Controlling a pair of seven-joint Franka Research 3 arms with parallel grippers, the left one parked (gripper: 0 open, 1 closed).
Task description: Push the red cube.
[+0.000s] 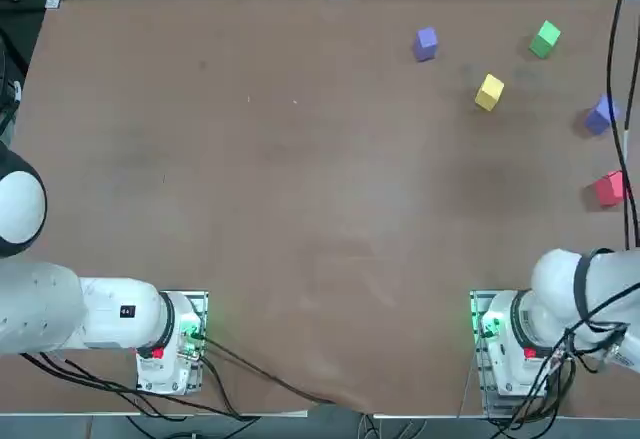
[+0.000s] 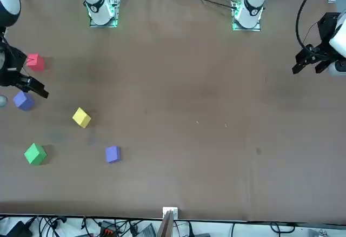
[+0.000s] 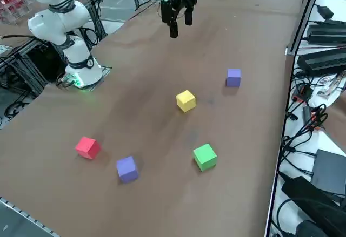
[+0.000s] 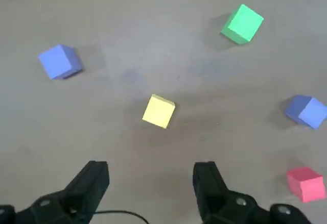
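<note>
Going from the robot's left to its right across the brown counter (image 1: pixel 300 179), the first block is a purple cube (image 1: pixel 425 44), lying toward the far edge. Next comes the yellow cube (image 1: pixel 489 92), a little closer to the arms' bases and turned at an angle. After it, the green cube (image 1: pixel 545 39) sits farther out, near the far edge. The second purple cube (image 1: pixel 602 116) lies farther right, closer to the robot than the yellow one. Farthest right is the red cube (image 1: pixel 609 188), just beside that second purple cube but apart from it, on the side toward the robot. It is the nearest of the five blocks to the working arm's base, and in the top view dark cables (image 1: pixel 627 159) cross over its edge. All five blocks rest on the counter, none touching another.

The right arm (image 1: pixel 575 284) leans out to the robot's right from its base. Its right pincer (image 4: pixel 152 165) is raised above the counter, its two black fingers spread well apart with nothing between them. It touches none of the blocks, the red cube included.
</note>
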